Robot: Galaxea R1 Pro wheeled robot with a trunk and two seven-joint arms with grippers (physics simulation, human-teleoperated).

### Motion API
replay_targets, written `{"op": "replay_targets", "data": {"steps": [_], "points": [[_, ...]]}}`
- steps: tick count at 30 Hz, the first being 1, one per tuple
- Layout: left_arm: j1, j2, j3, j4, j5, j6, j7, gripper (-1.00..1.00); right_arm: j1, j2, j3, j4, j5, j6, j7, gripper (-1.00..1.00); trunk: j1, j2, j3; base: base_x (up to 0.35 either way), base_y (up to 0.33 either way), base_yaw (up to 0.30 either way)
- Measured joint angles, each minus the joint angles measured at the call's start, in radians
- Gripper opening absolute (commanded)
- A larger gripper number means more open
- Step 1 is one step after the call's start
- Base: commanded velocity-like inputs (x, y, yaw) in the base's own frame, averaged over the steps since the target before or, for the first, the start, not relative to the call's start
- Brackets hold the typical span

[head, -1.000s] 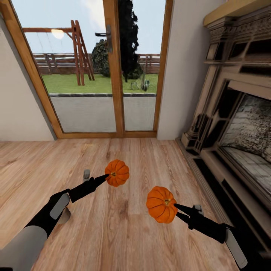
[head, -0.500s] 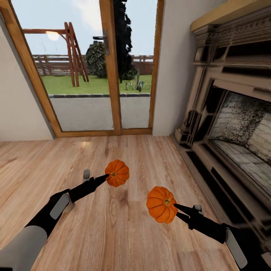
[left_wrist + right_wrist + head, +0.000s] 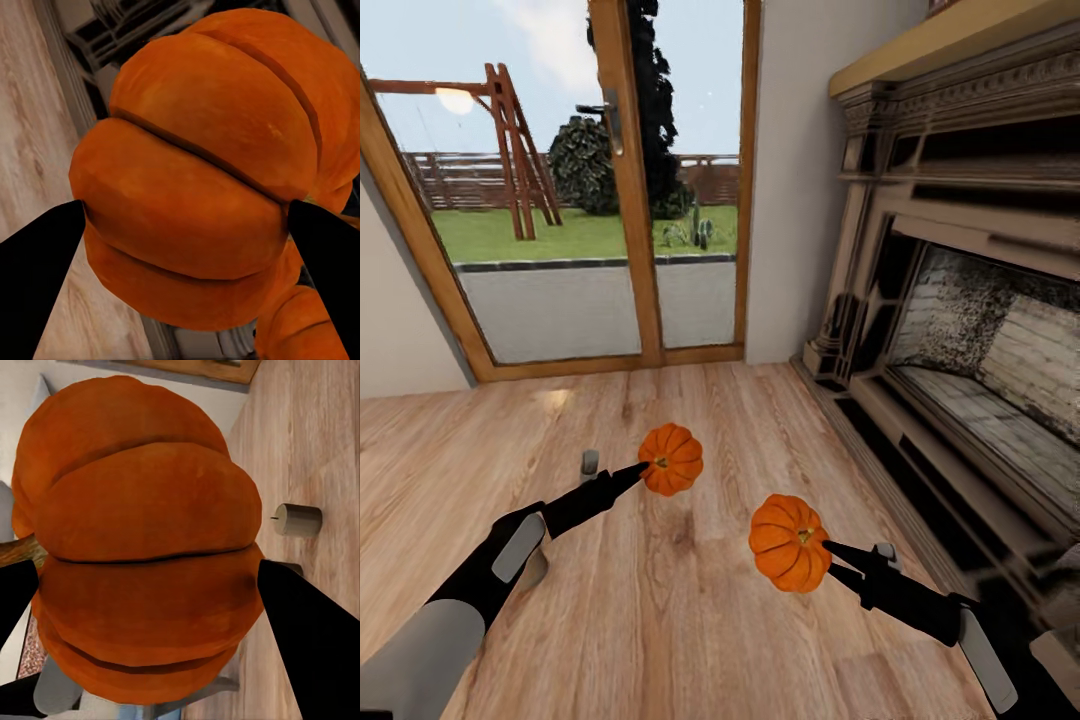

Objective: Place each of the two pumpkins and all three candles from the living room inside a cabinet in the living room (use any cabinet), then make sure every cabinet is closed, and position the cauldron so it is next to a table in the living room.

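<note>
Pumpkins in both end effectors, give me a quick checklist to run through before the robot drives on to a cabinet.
1. Left end effector shut on the left pumpkin: ok; the left wrist view shows a finger on each side of it.
2. Right end effector shut on the right pumpkin: ok, fingers flank it in the right wrist view.
3. Pumpkins apart from each other: ok, a gap of wood floor shows between them.
4. Pumpkins lifted off the floor: ok, both are carried above it.
5. Fireplace close on the right side: not ok, little room for the right arm.
6. Cabinet in sight, open or shut: cannot tell.
</note>
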Motion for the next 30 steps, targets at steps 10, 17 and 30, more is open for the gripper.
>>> {"op": "replay_targets", "data": {"steps": [10, 17, 30], "points": [[0.001, 0.006, 0.000, -0.003, 0.002, 0.001, 0.000, -1.00, 0.000, 0.000, 0.000, 0.000, -0.002, 0.002, 0.000, -1.00, -0.002, 0.001, 0.031, 0.001, 0.004, -0.205], [0.002, 0.007, 0.000, -0.003, 0.001, 0.001, 0.000, -1.00, 0.000, 0.000, -0.001, 0.001, -0.001, 0.003, 0.000, -1.00, -0.005, 0.003, 0.063, 0.000, 0.000, -0.134], [0.002, 0.007, 0.000, 0.001, 0.001, -0.001, 0.001, -1.00, 0.000, 0.000, 0.000, 0.001, -0.001, 0.002, -0.007, -1.00, -0.011, 0.006, 0.115, 0.000, 0.000, -0.010]]}}
